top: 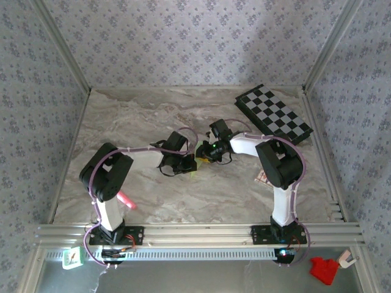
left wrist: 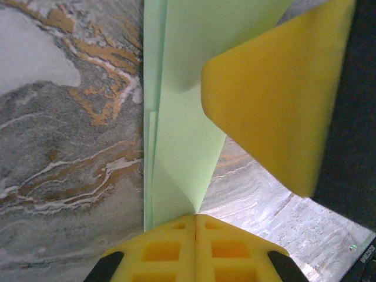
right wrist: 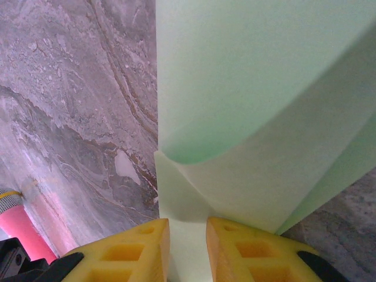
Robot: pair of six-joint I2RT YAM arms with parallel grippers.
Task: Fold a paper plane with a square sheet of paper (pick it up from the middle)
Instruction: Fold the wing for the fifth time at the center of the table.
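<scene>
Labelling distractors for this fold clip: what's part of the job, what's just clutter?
Job: thin pale green folded paper; left gripper and right gripper, both pinching it.
Lying about: black-and-grey chequered board; pink microphone; red plastic piece.

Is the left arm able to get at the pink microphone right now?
Probably not: the left end effector is shut on the paper, and the microphone lies near the front, close beside that arm's base.

Left gripper (left wrist: 195, 218) clamped; right gripper (right wrist: 188, 226) narrowly pinching.
</scene>
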